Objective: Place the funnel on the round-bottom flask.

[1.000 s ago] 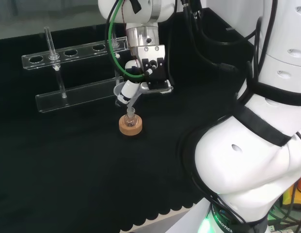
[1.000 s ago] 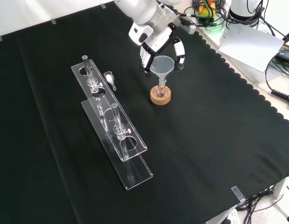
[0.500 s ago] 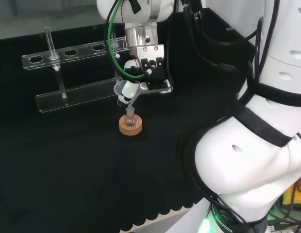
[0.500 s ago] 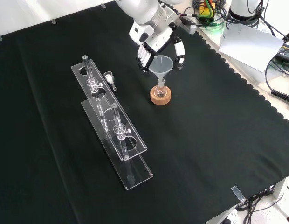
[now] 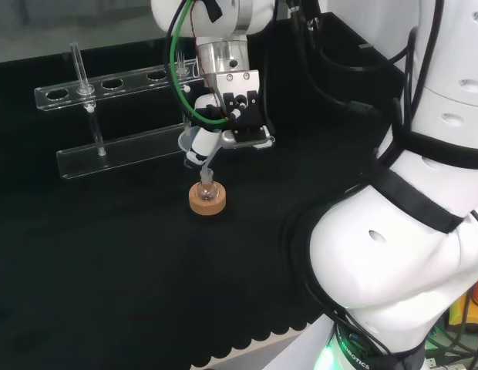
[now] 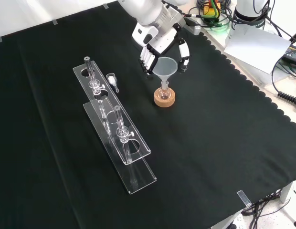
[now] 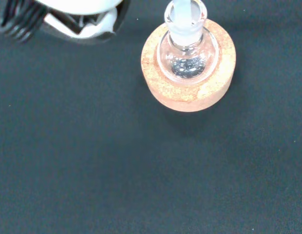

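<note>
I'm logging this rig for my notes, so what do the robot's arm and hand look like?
The arm has bulky, glossy white links with black bands at the joints. A silver metal collar leads to the hand, which is black and white with white fingers. A green cable and black cables loop alongside the wrist.

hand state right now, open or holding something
Hand: fingers spread around the funnel, whose stem is in the round-bottom flask; whether they grip it cannot be told.

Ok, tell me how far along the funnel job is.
Done: the funnel stands with its stem in the neck of the flask, which sits on its cork ring. In hand: the hand has its fingers spread either side of the funnel's cone; whether they touch it is unclear. Left: letting go, if it hasn't, and pulling the hand clear.
</note>
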`<state>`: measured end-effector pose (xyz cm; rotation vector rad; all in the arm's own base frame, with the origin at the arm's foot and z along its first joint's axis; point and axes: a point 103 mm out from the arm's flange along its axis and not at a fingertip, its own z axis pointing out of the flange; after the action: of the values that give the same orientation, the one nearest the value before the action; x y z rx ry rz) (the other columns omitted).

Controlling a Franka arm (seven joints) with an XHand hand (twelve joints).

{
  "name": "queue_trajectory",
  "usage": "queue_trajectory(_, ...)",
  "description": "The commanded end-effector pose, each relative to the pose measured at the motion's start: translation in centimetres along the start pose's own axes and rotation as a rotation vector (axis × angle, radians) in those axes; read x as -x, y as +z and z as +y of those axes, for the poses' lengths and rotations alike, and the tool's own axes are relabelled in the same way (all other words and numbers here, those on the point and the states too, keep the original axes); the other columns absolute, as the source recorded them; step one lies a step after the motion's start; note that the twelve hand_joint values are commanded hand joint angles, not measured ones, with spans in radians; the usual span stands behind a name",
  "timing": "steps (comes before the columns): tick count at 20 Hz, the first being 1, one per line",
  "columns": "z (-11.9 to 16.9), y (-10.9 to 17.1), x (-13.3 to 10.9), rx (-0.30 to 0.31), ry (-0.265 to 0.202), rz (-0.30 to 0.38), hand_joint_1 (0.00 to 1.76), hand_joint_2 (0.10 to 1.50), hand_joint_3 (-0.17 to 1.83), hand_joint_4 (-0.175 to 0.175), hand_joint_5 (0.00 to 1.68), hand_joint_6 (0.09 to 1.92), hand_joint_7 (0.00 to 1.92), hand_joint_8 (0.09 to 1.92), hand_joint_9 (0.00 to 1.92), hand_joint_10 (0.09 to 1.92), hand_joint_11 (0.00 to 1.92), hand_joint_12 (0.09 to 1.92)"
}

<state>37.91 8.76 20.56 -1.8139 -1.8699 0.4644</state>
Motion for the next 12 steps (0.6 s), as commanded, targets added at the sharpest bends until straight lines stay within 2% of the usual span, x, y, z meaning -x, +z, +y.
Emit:
queue_trajectory(1,0.0,0.15,-0.26,-0.021,0.007,-0.005,0.89,0.63,0.72,-0.067,0.4,0.54,0.12,0.73,0.48,0.7,0.39,1.31)
queue_trajectory(4,-0.15,0.08,-0.23,-0.029,0.011,-0.011,0.88,0.63,0.72,-0.073,0.35,0.4,0.05,0.73,0.38,0.73,0.3,1.34)
queue_trajectory(7,-0.32,-0.04,0.0,-0.026,0.014,-0.01,0.87,0.62,0.7,-0.077,0.31,0.22,0.01,0.62,0.26,0.76,0.21,1.36)
queue_trajectory(12,-0.55,-0.23,0.19,0.006,0.007,-0.016,0.86,0.62,0.69,-0.079,0.3,0.11,0.0,0.54,0.22,0.77,0.16,1.38)
